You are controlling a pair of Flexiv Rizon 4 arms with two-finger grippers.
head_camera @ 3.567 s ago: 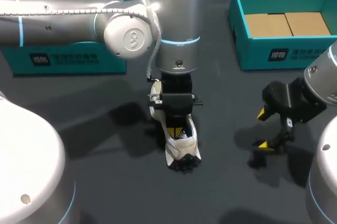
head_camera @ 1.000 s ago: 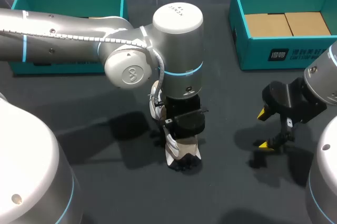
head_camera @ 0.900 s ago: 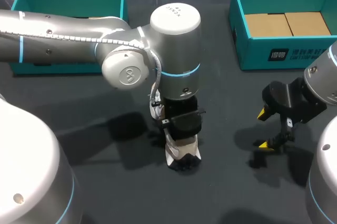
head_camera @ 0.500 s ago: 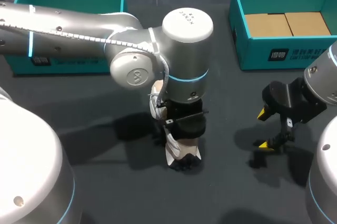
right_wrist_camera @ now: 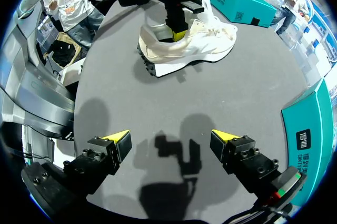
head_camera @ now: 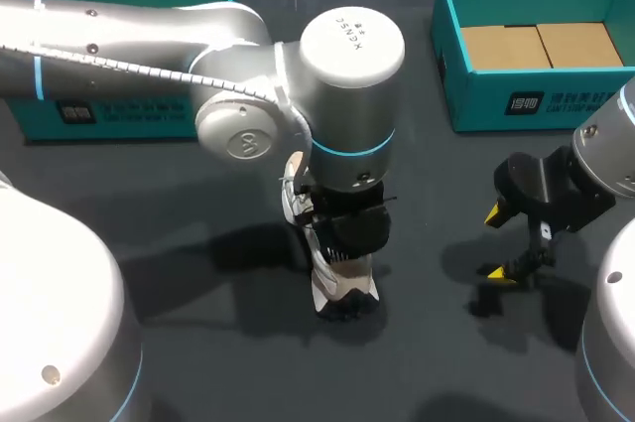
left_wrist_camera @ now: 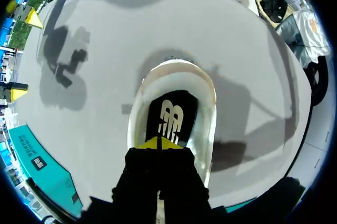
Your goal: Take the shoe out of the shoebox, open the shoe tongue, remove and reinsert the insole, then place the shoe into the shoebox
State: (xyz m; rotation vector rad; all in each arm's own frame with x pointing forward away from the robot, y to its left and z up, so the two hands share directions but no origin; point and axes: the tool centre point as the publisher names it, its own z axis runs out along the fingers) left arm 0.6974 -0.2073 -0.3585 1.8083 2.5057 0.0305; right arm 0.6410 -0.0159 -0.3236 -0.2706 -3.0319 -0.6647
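A cream-white shoe [head_camera: 342, 293] stands on the dark table at the middle, its heel toward the front edge. My left arm's wrist [head_camera: 347, 94] hangs straight over it and hides the middle. In the left wrist view my left gripper [left_wrist_camera: 159, 143] is shut, its yellow tips together down inside the shoe [left_wrist_camera: 205, 92] and resting on the black insole [left_wrist_camera: 171, 116] with a white logo. Whether it pinches the insole I cannot tell. My right gripper [head_camera: 498, 243] stands open to the right of the shoe, holding nothing. It faces the shoe [right_wrist_camera: 195, 47] from the side.
A teal shoebox [head_camera: 451, 65] with brown cardboard inside stands at the back right. A second teal box [head_camera: 129, 109] sits at the back left, partly behind my left arm. Bare dark table lies between the shoe and my right gripper [right_wrist_camera: 171, 138].
My left arm's wrist has shifted a little to the right and turned over the shoe, its gripper staying shut inside. The shoe and the right arm have kept still.
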